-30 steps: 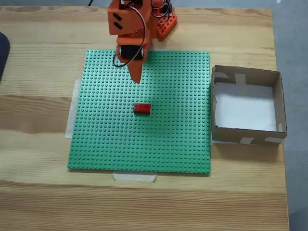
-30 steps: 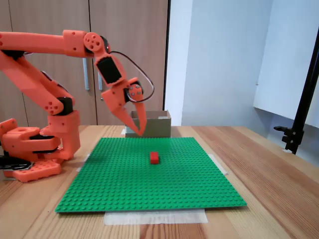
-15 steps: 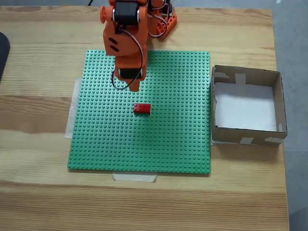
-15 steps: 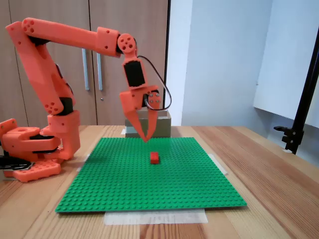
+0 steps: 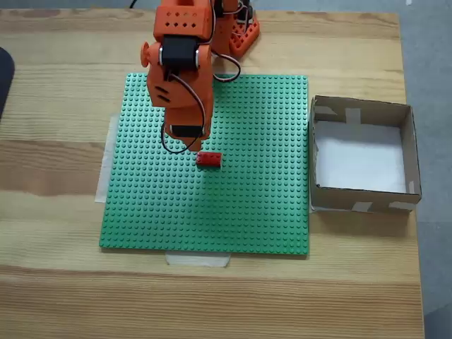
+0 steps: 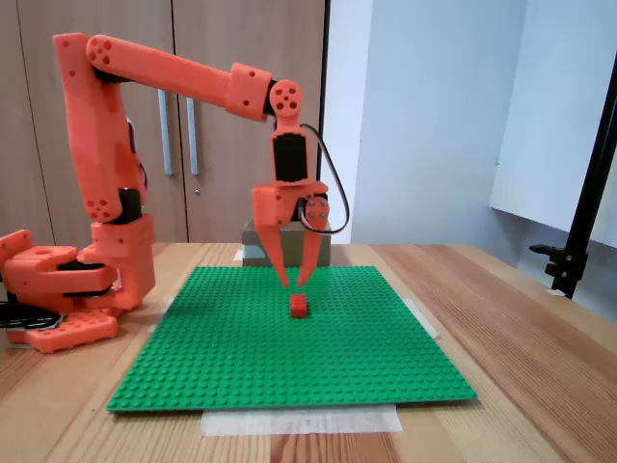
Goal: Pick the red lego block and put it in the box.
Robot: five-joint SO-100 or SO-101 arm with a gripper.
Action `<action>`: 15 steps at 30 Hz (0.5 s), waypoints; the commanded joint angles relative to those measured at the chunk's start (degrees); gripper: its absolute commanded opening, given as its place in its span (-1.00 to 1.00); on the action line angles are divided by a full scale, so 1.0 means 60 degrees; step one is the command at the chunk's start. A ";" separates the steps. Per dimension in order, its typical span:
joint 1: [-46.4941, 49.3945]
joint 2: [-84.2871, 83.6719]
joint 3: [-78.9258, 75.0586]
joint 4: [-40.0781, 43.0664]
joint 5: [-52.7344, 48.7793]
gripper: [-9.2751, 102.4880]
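On the green baseplate (image 5: 212, 212), near its middle, lies the red lego block (image 5: 208, 159) (flat, untouched). Directly above the block the gripper (image 6: 296, 285) hangs with its fingers spread apart, tips pointing down just short of it. The box (image 5: 408, 148) stands beside the baseplate's right edge in the top-down fixed view.

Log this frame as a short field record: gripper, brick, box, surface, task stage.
gripper: gripper open, pointing down, tips just above the brick
brick: red lego block on the green baseplate, not gripped
box: box open-topped, beside the baseplate's right edge in the top-down fixed view, nothing seen inside
surface: wooden table
task stage: pick not yet done
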 commanded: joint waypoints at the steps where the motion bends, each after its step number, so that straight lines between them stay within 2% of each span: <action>1: 0.0015 -0.0088 -0.0425 0.0015 0.0161 -0.57; 5: -0.0029 -0.0190 -0.0381 -0.0029 0.0396 -0.46; 15: -0.0352 -0.0220 0.0352 -0.0586 0.0601 -0.35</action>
